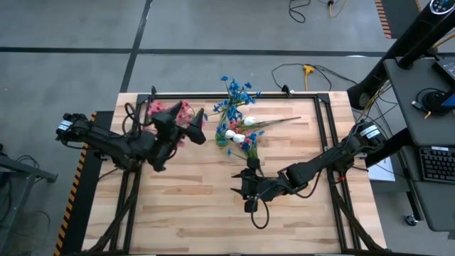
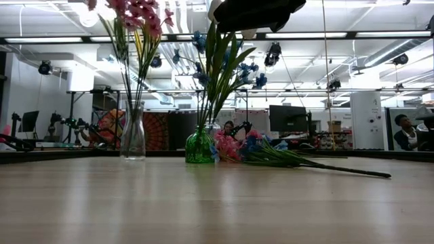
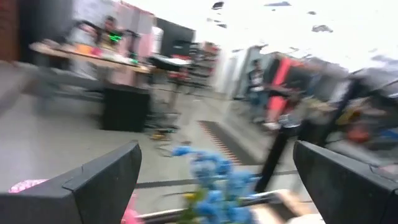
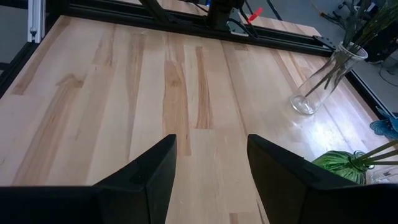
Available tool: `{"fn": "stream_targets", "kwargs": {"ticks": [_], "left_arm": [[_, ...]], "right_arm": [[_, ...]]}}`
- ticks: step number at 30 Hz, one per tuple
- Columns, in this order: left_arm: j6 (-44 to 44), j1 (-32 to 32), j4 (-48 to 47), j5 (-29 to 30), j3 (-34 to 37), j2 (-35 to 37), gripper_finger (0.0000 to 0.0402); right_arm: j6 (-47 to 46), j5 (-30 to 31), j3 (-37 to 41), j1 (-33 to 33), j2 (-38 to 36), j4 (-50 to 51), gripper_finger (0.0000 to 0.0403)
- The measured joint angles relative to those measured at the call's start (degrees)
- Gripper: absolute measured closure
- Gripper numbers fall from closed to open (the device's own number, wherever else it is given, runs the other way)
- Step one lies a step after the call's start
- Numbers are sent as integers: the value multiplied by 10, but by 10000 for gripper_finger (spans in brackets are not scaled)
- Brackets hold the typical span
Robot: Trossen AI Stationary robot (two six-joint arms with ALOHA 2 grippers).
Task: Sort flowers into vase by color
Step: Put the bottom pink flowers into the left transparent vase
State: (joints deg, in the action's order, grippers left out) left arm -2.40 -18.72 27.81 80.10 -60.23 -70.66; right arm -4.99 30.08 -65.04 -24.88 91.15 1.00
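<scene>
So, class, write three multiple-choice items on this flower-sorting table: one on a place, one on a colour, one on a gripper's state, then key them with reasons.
1. Where do the unsorted flowers lie?
A. On the table beside the green vase
B. Inside the clear vase
C. On the floor

2. What colour are the blossoms in the clear vase?
A. White
B. Pink
C. Yellow

3. How does the right gripper stand?
A. Shut on a stem
B. Shut on a vase
C. Open and empty

Answers:
1 A: in the low view the loose sprigs lie flat on the table next to the green vase.
2 B: pink blossoms top the stems in the clear vase.
3 C: the right wrist view shows bare wood between its parted fingers.
</scene>
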Motion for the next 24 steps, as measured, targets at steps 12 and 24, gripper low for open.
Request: {"fn": "stream_targets", "kwargs": {"ticks": [12,24], "left_arm": [[-35,0,-21,-88,0,12,2],[-142,1,-184,-113,0,57,2]], "right_arm": [[21,0,-8,0,-15,0,213],[21,0,-11,0,-16,3,213]]}}
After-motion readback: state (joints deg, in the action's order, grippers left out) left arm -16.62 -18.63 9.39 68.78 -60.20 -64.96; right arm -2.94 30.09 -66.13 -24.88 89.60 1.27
